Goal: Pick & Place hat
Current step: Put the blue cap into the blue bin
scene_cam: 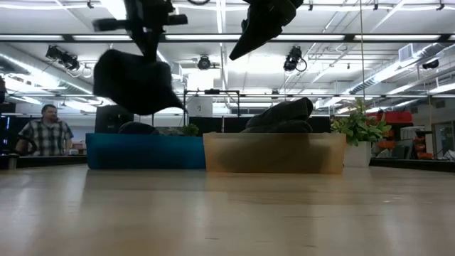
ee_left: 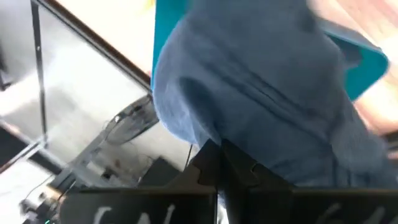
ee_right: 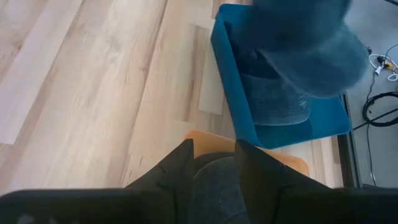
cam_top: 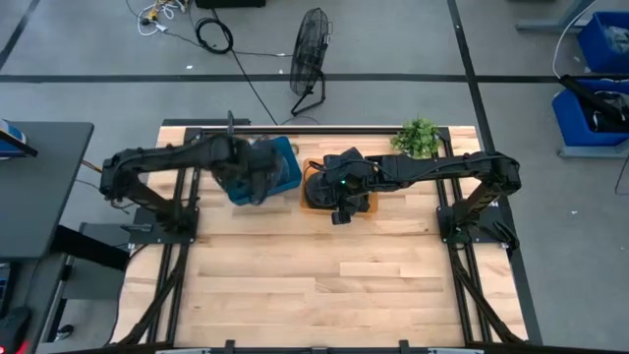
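Bare wooden table in the foreground. Farther back, 2 bins stand side by side: blue bin and orange bin, the latter holding dark hats. Left gripper is clamped on 1 blue hat, suspended above the blue bin. Right gripper hovers over the orange bin, fingers parted, empty.

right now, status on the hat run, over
Left pincer shut on blue hat, held above blue bin. Right pincer open over orange bin of hats. Nothing in the way.
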Robot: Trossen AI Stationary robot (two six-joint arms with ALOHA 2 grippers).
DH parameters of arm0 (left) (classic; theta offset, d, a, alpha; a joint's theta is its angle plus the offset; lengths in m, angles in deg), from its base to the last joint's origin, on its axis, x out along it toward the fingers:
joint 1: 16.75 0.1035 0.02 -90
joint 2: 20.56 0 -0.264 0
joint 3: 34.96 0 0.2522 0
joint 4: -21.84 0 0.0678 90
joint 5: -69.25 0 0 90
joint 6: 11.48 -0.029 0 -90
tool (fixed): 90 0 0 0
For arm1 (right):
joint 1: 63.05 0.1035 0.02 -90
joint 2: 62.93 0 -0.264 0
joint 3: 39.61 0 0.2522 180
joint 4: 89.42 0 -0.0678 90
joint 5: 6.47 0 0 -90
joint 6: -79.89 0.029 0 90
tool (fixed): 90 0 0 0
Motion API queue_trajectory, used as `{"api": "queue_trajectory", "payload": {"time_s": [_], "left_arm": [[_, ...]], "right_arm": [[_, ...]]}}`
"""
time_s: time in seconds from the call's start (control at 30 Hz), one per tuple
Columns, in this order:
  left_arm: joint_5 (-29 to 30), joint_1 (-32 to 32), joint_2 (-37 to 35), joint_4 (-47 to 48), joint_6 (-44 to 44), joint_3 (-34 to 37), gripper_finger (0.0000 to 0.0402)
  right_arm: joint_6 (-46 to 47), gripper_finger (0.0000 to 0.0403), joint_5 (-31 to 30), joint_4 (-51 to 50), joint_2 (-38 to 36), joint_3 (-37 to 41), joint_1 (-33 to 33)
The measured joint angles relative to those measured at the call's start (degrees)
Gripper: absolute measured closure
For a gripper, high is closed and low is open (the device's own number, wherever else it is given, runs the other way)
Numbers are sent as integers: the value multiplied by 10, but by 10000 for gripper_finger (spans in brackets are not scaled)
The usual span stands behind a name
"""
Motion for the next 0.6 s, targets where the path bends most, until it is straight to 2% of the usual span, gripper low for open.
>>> {"api": "queue_trajectory", "payload": {"time_s": [0.13, 0.2, 0.47, 0.6], "left_arm": [[-92, 62, 0, -33, -74, 1, 398], [-115, 82, 0, -53, -107, 8, 398], [-116, 136, 1, -169, -214, 122, 398], [-116, 143, 1, -247, -232, 167, 398]], "right_arm": [[0, 282, 0, -1, 0, 0, 0], [0, 282, 0, -1, 0, 0, 0], [0, 282, 0, -3, 0, 0, 0], [0, 282, 0, -4, 0, 0, 0]]}}
